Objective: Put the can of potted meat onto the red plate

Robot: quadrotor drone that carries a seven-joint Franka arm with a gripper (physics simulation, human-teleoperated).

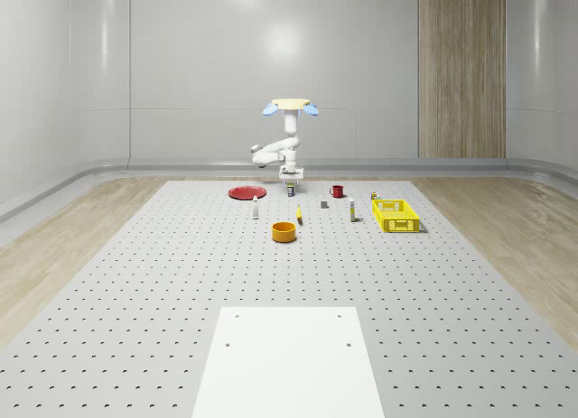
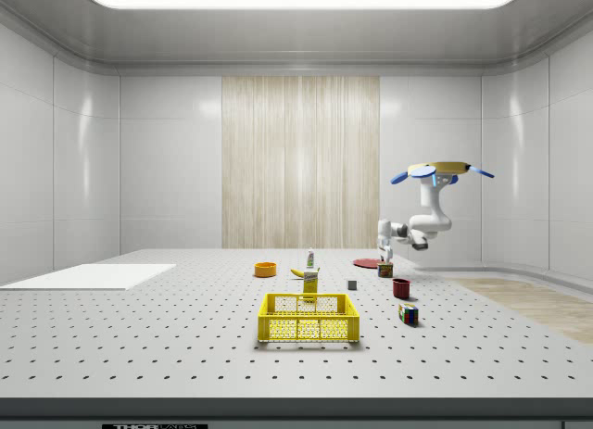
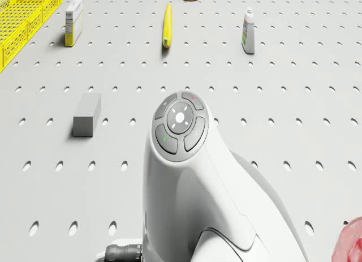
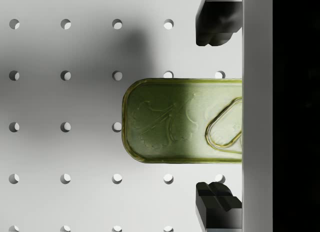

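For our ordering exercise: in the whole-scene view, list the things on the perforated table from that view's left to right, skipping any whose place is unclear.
Red plate → small white bottle → orange bowl → red mug → upright carton → yellow basket.

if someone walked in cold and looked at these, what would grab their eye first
Probably the drone hovering at the far end of the perforated table, its white arm bent down so the pincer hangs just above the can of potted meat. In the wrist view the dark fingers stand open on either side of the can's green pull-tab lid, not touching it. Next, the bright yellow basket at the whole-scene view's right and the red plate left of the arm.
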